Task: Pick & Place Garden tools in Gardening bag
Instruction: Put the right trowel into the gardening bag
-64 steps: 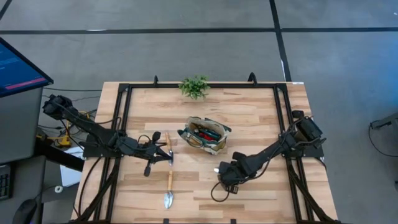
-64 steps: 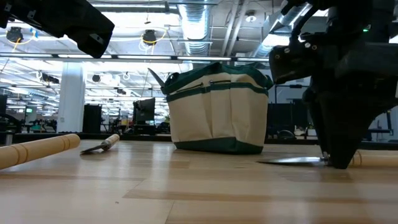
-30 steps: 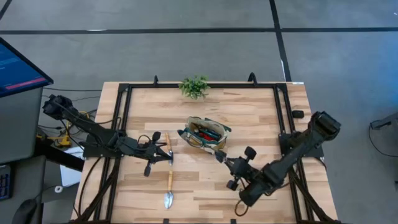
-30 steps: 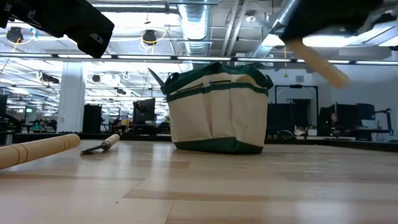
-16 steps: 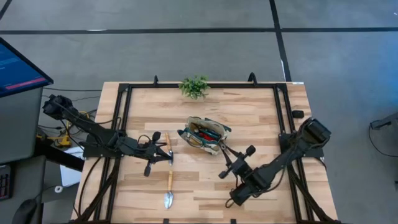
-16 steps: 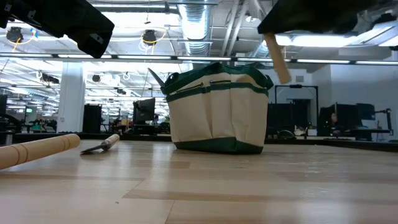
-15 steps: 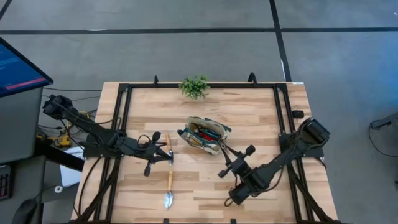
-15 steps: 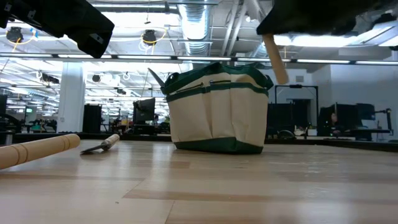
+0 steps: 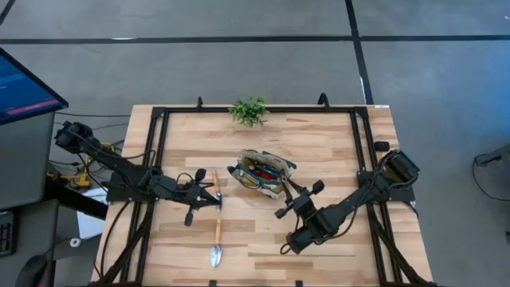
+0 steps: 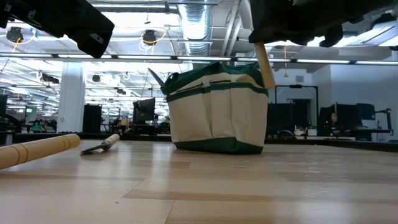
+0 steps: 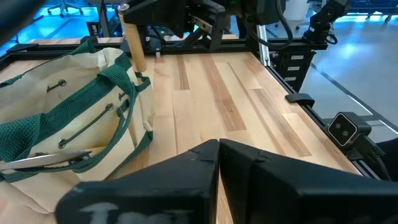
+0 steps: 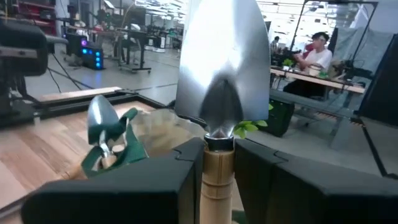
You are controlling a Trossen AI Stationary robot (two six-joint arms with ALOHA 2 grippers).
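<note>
The tan gardening bag point(image 9: 263, 172) with green trim stands mid-table on its base and holds a red-and-black item and other tools; it also shows in the low view point(image 10: 217, 109). My right gripper point(image 9: 288, 194) is raised beside the bag's near right rim, shut on a trowel with a silver blade point(image 12: 222, 62). My left gripper point(image 9: 213, 198) hovers left of the bag with its fingers together point(image 11: 219, 168), holding nothing. A second trowel point(image 9: 216, 239) and a third trowel point(image 9: 213, 178) lie flat on the table under and near it. My right gripper pinches the trowel's wooden handle just below the blade's neck point(image 12: 217, 165), one finger on each side. The trowel is lifted clear of the table. Its blade sticks out beyond the fingers, and the handle's free end point(image 10: 264, 65) hangs slanting down at the bag's rim.
A leafy green plant point(image 9: 249, 111) stands at the table's far edge. A black frame point(image 9: 159, 159) runs along the table's sides. A monitor point(image 9: 24, 84) stands off the left side. People sit in the room behind point(image 12: 314, 53).
My right gripper has carried the trowel toward the far left, from open table up to the bag's near right rim. The trowel's handle has gone from lying flat on the table to hanging slanting down beside the bag's mouth. The gripper has closed on it.
</note>
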